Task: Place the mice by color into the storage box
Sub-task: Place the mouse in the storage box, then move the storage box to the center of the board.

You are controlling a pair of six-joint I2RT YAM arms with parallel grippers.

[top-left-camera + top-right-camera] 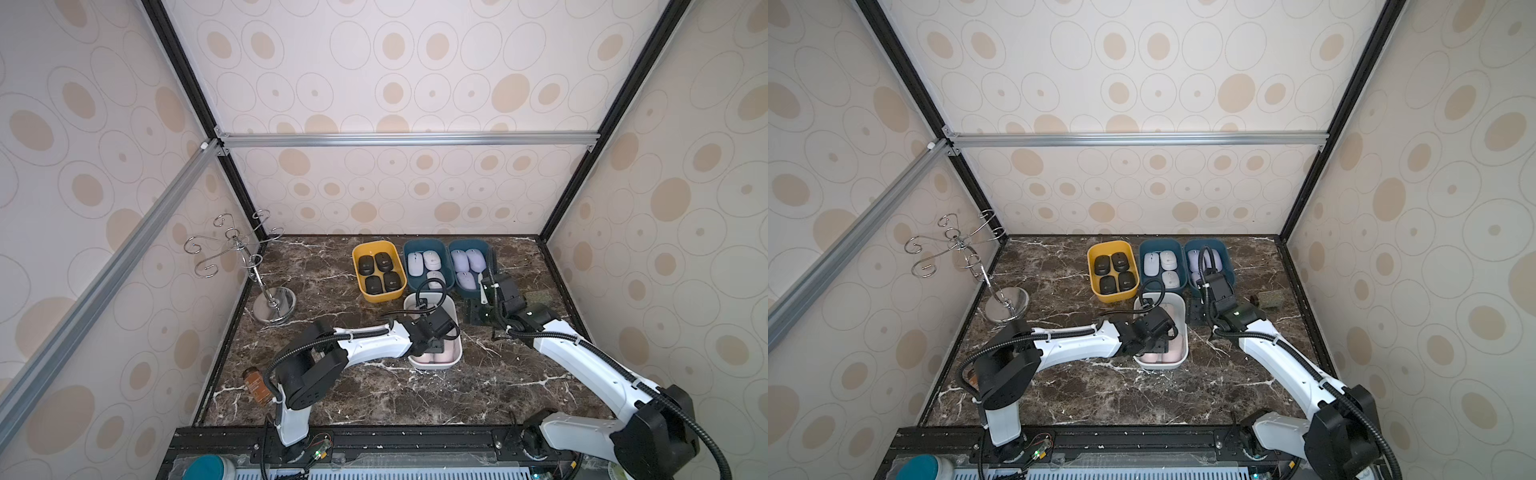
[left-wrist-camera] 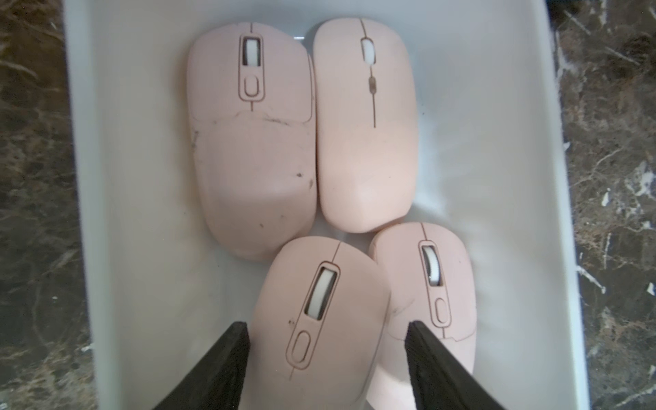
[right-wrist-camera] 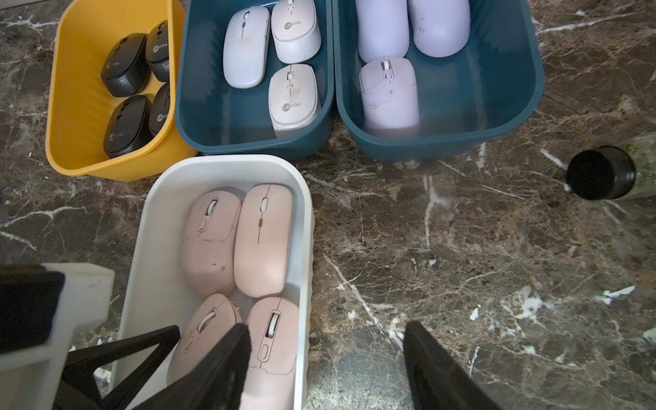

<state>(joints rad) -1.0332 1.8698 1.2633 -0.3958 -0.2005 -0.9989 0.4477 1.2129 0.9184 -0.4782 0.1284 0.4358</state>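
Four pale pink wireless mice [image 2: 365, 124] lie tops up inside the white rectangular plastic box [image 3: 227, 161], in two pairs, each pair touching side by side. The left gripper [image 2: 326, 324] hangs low over that box with its jaws spread wide, straddling one pink mouse [image 2: 284, 291] of the nearer pair. A sliver of gap shows on both sides, so nothing is clamped (one black finger sits above the neighbouring mouse).

The right gripper [image 3: 324, 324] hovers just beside the white box, on the robot's right of it. It is above the bare dark brown marble tabletop [image 3: 461, 248], jaws wide and empty.

On the far side of the white box three more boxes stand in a row. A yellow plastic box [image 3: 71, 106] off the far left corner holds four black oval mice [image 3: 124, 64]. A dark teal plastic box [image 3: 198, 117] straight behind holds three white mice [image 3: 245, 46]. A second teal box [image 3: 497, 106] to the far right holds three lavender mice [image 3: 388, 92].

A clear jar with a black lid [image 3: 600, 172] lies on its side, well apart to the white box's right.
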